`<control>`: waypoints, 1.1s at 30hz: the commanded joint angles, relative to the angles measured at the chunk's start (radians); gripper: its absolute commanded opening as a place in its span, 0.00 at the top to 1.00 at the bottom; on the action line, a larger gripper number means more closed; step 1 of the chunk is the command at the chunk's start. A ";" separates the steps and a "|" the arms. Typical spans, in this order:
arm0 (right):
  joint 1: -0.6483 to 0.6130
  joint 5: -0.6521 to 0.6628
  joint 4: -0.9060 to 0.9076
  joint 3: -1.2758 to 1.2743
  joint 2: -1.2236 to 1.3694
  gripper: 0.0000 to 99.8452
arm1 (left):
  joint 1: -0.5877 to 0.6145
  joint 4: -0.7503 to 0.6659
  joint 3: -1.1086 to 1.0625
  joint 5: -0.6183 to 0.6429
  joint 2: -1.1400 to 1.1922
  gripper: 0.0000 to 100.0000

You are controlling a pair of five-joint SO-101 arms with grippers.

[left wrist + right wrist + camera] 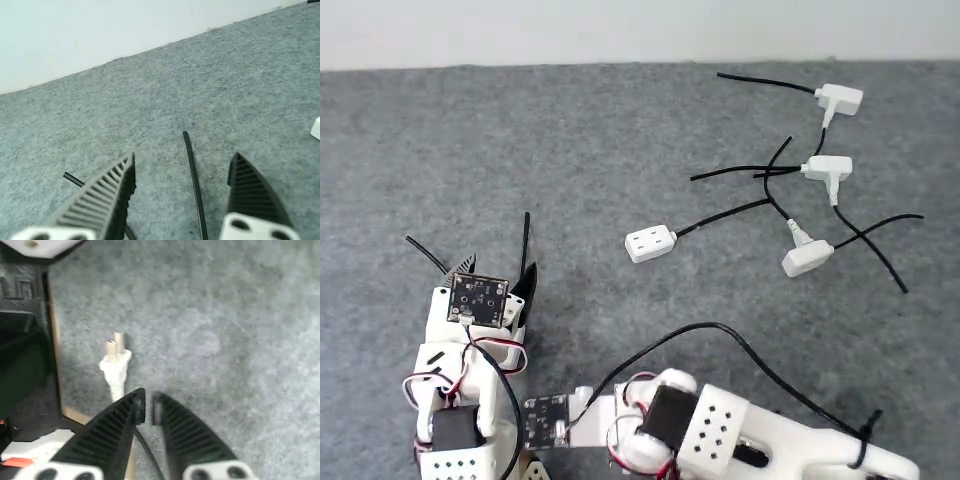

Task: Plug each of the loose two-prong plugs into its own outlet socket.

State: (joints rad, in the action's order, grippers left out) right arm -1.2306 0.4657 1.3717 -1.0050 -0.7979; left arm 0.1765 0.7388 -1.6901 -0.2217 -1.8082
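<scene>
High view and both wrists: one gripper open, one closed

Left gripper [183, 157] stands wide open over the grey mat [620, 140] and holds nothing. A loose black cord end [192, 175] lies between its fingers. Right gripper [148, 399], beside the left arm's base, is closed to a slit on the cord of a white two-prong plug [116, 365], whose prongs point away from it. Farther right an outlet socket [650, 243] lies free, with three white corded blocks [828, 168] beyond.
</scene>
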 commanded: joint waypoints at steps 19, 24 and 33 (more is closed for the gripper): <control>-0.108 -0.236 -0.074 -0.069 0.004 0.61 | 0.005 -0.037 0.007 -0.008 -0.005 0.70; -0.277 -0.353 -0.059 -0.040 0.002 0.61 | 0.005 -0.037 0.007 -0.009 -0.005 0.70; -0.429 -0.423 -0.071 -0.051 0.004 0.66 | 0.005 -0.037 0.007 -0.009 -0.005 0.70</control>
State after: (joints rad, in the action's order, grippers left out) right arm -1.5942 0.0575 1.3042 -1.0802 -0.7979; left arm 0.1765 0.7388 -1.6901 -0.2217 -1.8082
